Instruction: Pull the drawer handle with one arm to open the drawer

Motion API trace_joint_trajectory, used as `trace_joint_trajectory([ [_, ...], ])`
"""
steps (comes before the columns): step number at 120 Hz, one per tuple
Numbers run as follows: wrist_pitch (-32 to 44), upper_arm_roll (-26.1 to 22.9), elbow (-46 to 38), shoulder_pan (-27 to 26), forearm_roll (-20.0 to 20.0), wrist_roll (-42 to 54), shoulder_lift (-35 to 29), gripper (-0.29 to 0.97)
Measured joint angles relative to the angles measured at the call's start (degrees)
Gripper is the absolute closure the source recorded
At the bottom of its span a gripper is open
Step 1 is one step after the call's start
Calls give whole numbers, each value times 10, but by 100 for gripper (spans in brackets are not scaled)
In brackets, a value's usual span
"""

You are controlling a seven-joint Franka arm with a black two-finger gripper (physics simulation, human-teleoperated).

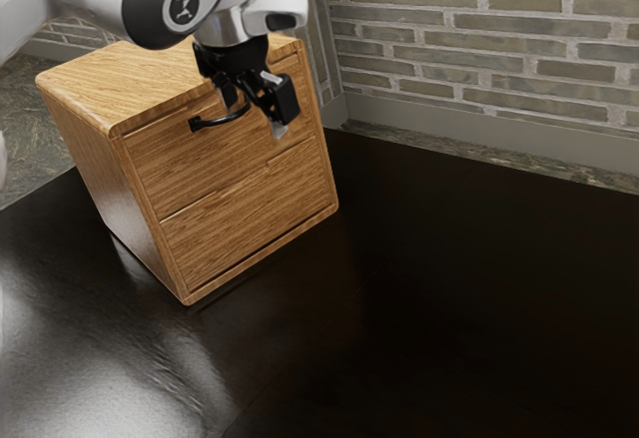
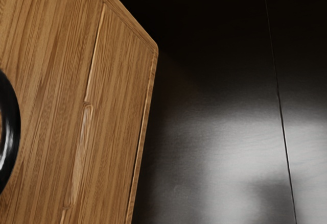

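1. The wooden cabinet (image 1: 150, 79) stood on the dark tabletop (image 1: 449, 308), near its far edge, toward the exterior view's left. Its top drawer (image 1: 200, 164) looked shut, flat with the wood around it.
2. The black handle (image 1: 215, 120) curved out from the front of that drawer. Your hand (image 1: 256, 109) hung right at it, at the end toward the exterior view's right.
3. I could not tell if the hand was spread, pressed together or pinching the handle. Its black parts mixed with the black handle.
4. To do this step well, I think you needed a sure hold first, round the handle and not just beside it.
5. Then a slow, straight pull away from the drawer's front seemed best. The cabinet sat turned on the tabletop. So a pull along the tabletop's edge might have gone crooked, and the drawer might have stuck or the cabinet might have slid.
6. In the wrist view the handle was cut off to a small black curve beside the wood.
7. The arm hid part of the cabinet's top. You could not see inside the drawer.
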Motion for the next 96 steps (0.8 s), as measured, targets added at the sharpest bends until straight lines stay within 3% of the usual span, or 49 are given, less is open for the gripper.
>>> trace_joint_trajectory([
  [96,104,1,-24,36,-15,-4,32,0],
])
